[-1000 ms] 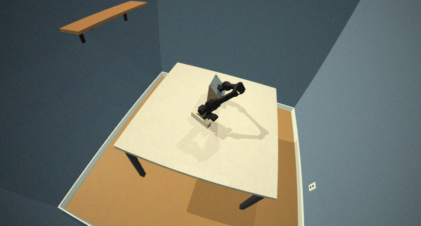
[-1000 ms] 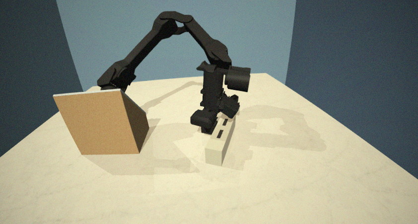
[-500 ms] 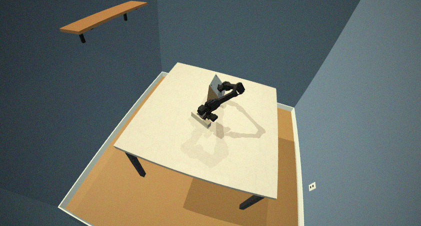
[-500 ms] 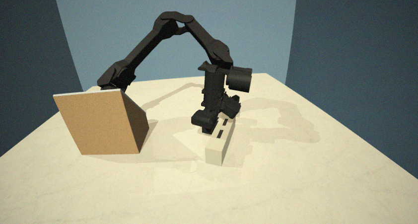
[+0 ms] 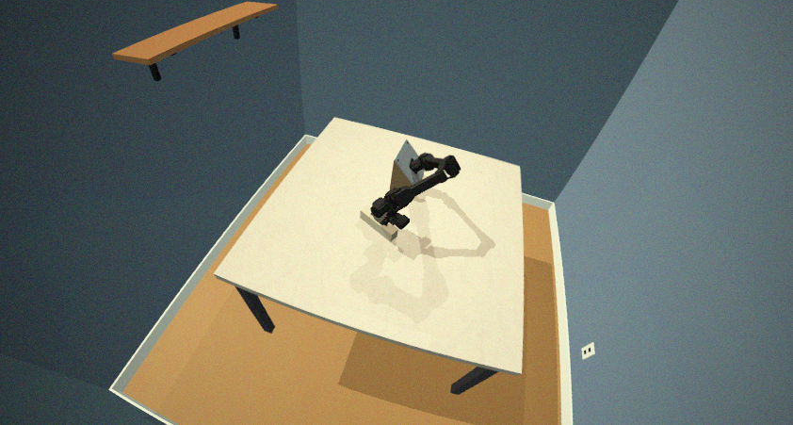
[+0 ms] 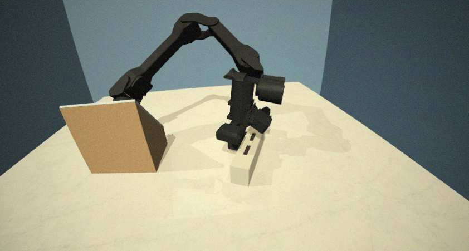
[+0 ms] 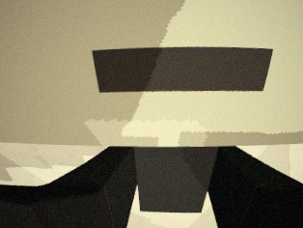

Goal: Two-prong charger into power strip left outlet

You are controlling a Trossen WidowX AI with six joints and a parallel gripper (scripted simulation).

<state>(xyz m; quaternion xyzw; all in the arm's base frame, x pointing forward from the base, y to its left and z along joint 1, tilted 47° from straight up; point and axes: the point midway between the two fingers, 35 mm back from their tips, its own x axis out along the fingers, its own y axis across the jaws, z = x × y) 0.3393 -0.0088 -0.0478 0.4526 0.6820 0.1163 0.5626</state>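
Note:
The cream power strip lies on the table, with dark slots along its top in the exterior view. One wide dark slot shows in the wrist view. My gripper points down beside the strip's long side, at its left in the exterior view. It is shut on the dark grey charger, which stands between the fingers at the strip's near edge in the wrist view. The charger's prongs are hidden. I cannot tell whether the charger touches the strip.
A slanted block with a brown back stands on the table, close to the arm's base. A wooden shelf hangs on the wall, and a wall outlet shows far to the right.

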